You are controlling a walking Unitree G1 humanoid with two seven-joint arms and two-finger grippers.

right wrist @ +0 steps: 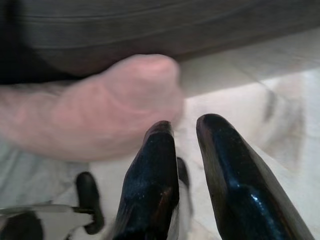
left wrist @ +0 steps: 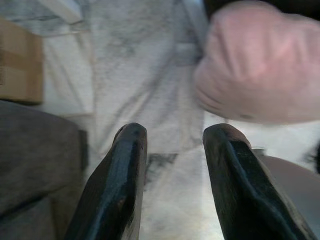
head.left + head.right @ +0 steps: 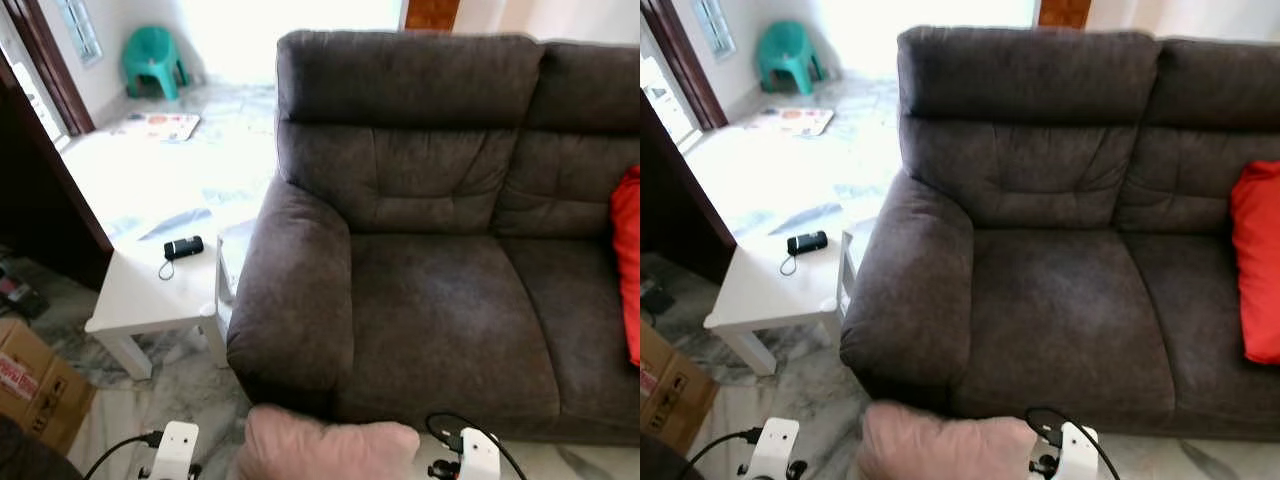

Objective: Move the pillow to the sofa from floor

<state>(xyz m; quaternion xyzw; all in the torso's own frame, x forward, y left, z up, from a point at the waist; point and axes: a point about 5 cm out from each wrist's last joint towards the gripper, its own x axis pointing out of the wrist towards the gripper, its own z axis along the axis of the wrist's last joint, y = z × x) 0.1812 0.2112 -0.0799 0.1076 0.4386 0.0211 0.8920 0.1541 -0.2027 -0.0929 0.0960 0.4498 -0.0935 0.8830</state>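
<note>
On my far left I see a cardboard box (image 3: pixel 35 385) on the marble floor (image 3: pixel 190 385), then a white side table (image 3: pixel 140 295) carrying a small black device (image 3: pixel 184 247). My left gripper (image 2: pixel 172 137) hangs over the floor, fingers parted and holding nothing. The pink pillow (image 3: pixel 330 445) sits between my two wrists, just in front of the dark grey sofa (image 3: pixel 440 230). My right gripper (image 1: pixel 185 132) is beside the pillow, fingers slightly apart, empty. A red cushion (image 3: pixel 627 260) rests on the sofa's right.
</note>
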